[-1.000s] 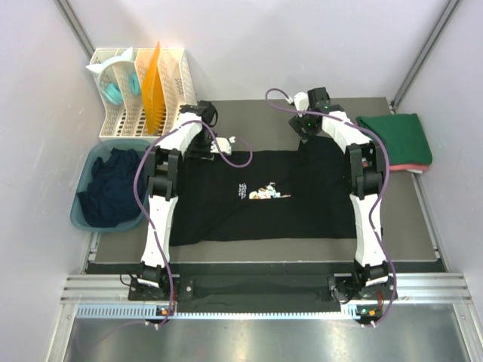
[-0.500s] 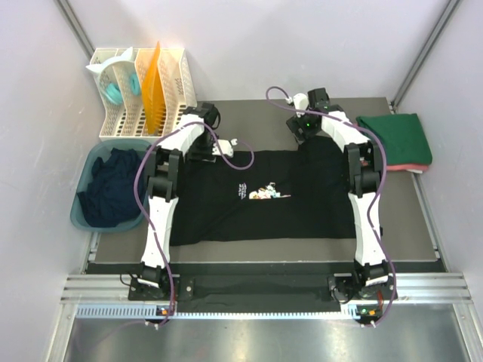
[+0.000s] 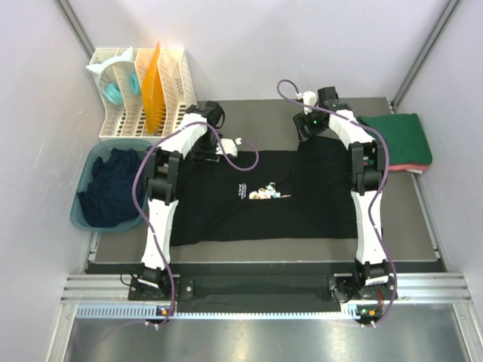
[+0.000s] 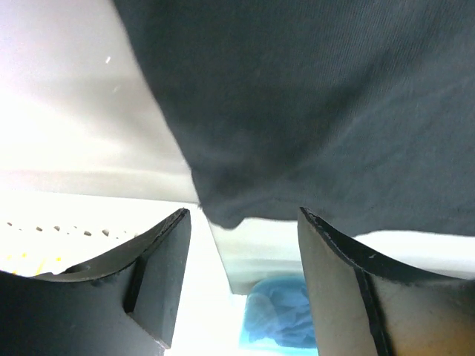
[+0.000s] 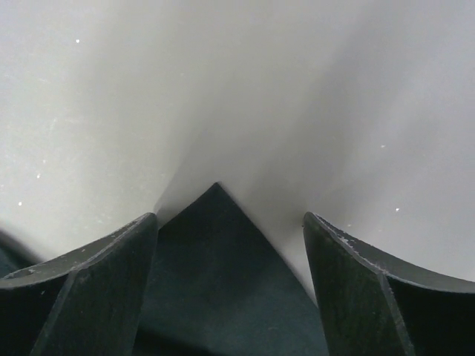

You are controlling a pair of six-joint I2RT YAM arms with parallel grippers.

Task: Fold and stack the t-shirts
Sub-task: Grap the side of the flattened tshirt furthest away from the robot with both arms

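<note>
**Shirt folding: small stack started, black one not folded yet**

White walls all round, grey desk (image 3: 249, 113) in the middle. Done so far, as far as I can see: one green t-shirt (image 3: 400, 136) folded on top of one pinkish-red t-shirt (image 3: 411, 167), just off to the right of the right pincer (image 5: 230, 215). One black t-shirt (image 3: 264, 211) lies spread flat on the near side of both pincers, unfolded. Both have their fingers apart and grip nothing. The left pincer (image 4: 243, 213) has the cloth's edge right in front of its gap. Left of it and nearer sits one teal tub (image 3: 81, 215) of navy cloth (image 3: 109, 188); can't count those shirts. One white rack (image 3: 177, 83) is further back. I'd say under halfway.
</note>
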